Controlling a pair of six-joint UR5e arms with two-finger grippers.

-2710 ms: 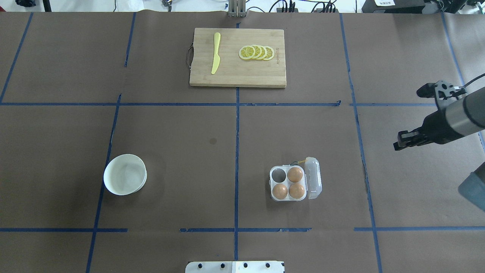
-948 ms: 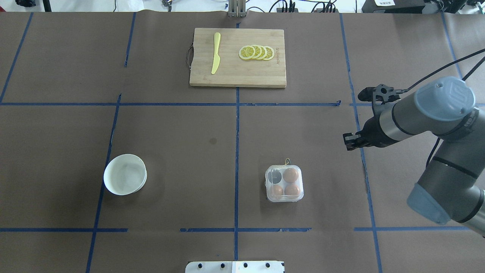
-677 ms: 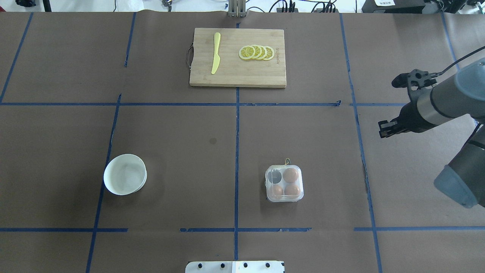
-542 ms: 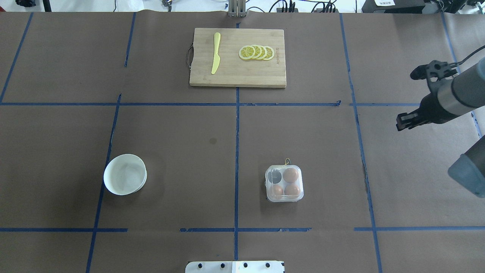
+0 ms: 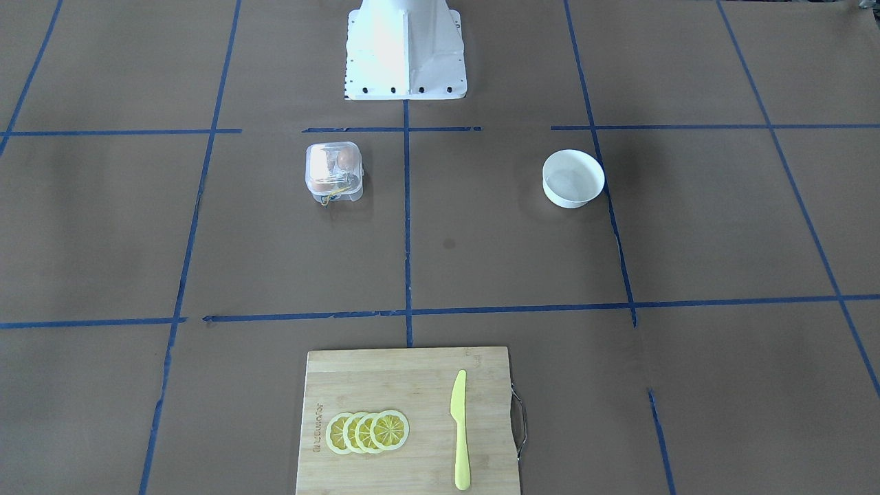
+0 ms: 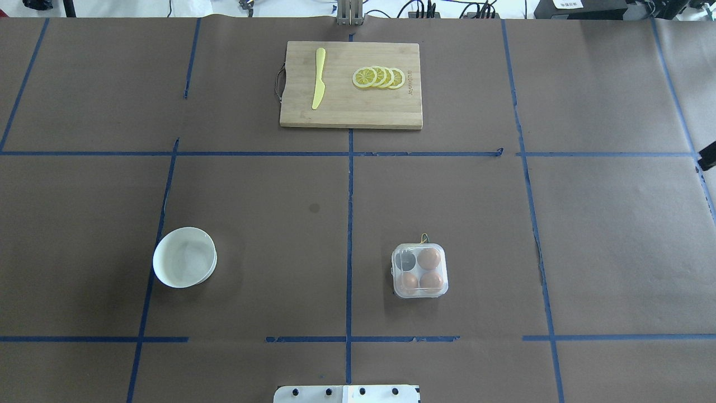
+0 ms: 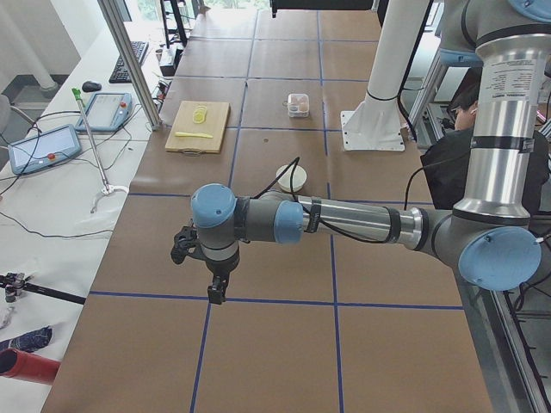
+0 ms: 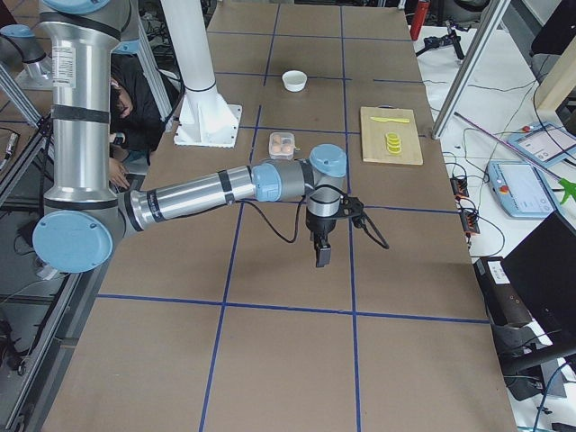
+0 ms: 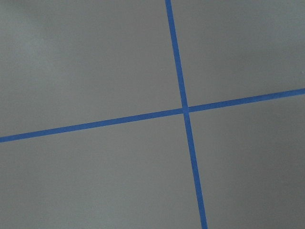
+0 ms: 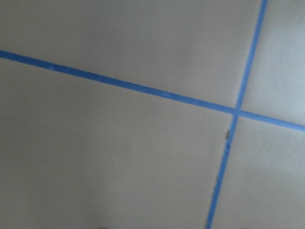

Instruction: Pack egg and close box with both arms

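Note:
The clear box [image 6: 419,270] stands on the table right of centre with its lid shut; it also shows in the front-facing view [image 5: 334,172]. Three orange-brown eggs lie inside, one egg [image 6: 429,258] at the back right; the back left cell looks dark. A thin yellow-blue wire [image 6: 424,239] sticks out behind the box. My left gripper [image 7: 215,288] hangs over bare table far from the box, past the table's left part. My right gripper [image 8: 321,255] hangs over bare table far to the right. I cannot tell whether the left one is open or shut; the right one is open. Both wrist views show only table and tape.
A white bowl [image 6: 184,257] stands left of centre. A wooden cutting board [image 6: 351,112] at the far side carries a yellow knife [image 6: 318,78] and lemon slices [image 6: 378,77]. The white pedestal base [image 5: 405,48] stands at the near edge.
The box lid stood open 2.7 s ago and is shut now. My right arm has pulled back to the right and has almost left the overhead view.

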